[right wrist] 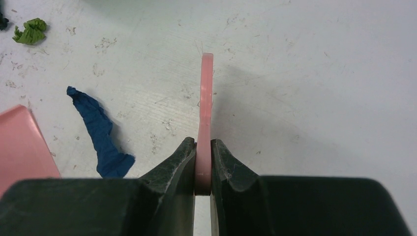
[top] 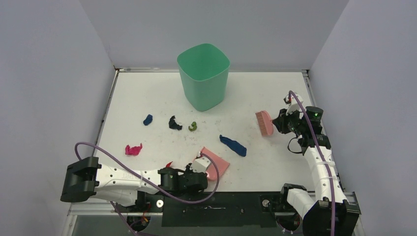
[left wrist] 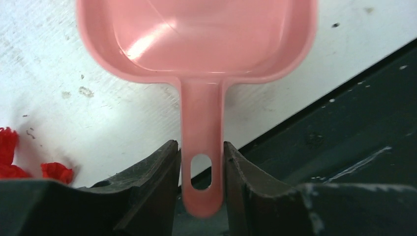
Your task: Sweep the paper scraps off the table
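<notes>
Left gripper (left wrist: 201, 164): jaws partly open and still opening around the handle of the pink dustpan (left wrist: 196, 39), one finger on each side, near the hang hole. In the top view the pan lies low and centre on the table (top: 275, 93), close to the front edge.

Right gripper (right wrist: 203, 152): jaws pinched tight on the handle of the pink hand brush (top: 264, 123), which the right wrist view shows edge-on between the fingers. In the top view the brush head sits right of centre with its bristles facing left. The bristles are clear of the surface.

All visible paper scraps (top: 174, 123) are loose on the tabletop:
- long dark blue scrap (top: 233, 145): between the two tools, just up and right of the pan, down and left of the brush head, touching neither.
- green scrap (top: 192, 126), black scrap (top: 174, 123) and small dark blue scrap (top: 147, 119): a loose row across mid-frame, above the pan and below the green bin (top: 203, 73), left of the brush and well apart from it.
- magenta scrap (top: 133, 149): left of the pan, well apart.
- red bits (left wrist: 10, 157): lower left of the left wrist view, just beside the left finger, left of the pan's handle.
</notes>
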### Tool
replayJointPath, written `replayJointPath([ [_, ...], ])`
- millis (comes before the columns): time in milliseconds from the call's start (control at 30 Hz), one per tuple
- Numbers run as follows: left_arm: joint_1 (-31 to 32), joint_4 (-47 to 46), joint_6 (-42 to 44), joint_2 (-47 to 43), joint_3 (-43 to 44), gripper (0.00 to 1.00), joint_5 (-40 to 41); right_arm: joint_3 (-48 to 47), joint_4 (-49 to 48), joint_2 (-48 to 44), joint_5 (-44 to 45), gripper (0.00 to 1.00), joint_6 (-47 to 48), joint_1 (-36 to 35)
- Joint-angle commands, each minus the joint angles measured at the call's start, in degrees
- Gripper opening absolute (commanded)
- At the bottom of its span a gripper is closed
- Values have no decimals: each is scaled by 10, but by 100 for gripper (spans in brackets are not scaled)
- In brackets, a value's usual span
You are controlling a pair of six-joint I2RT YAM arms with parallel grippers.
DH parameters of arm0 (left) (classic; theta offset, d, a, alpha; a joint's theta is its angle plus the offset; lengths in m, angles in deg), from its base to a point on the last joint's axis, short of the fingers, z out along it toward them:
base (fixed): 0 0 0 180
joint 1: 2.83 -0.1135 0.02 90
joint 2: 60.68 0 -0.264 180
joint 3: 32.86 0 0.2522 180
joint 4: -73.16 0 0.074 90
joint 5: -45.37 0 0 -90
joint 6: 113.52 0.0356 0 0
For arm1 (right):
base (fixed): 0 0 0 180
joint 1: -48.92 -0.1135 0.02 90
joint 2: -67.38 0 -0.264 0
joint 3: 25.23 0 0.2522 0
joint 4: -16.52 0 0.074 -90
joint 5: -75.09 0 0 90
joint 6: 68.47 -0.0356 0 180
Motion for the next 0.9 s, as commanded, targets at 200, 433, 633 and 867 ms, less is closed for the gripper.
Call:
replayJointPath([
  [200, 44, -99, -33, -56, -41, 57, 86, -5, -26, 11, -16, 5, 8, 4],
  [433, 44, -123, -40, -54, -68, 53, 87, -6, -25, 17, -18, 5, 8, 4],
  [633, 44, -131, -43, -52, -71, 37, 91, -4, -25, 14, -18, 5, 7, 4],
  [867, 44, -71, -36, -101, -45, 16, 90, -7, -24, 9, -19, 5, 8, 4],
])
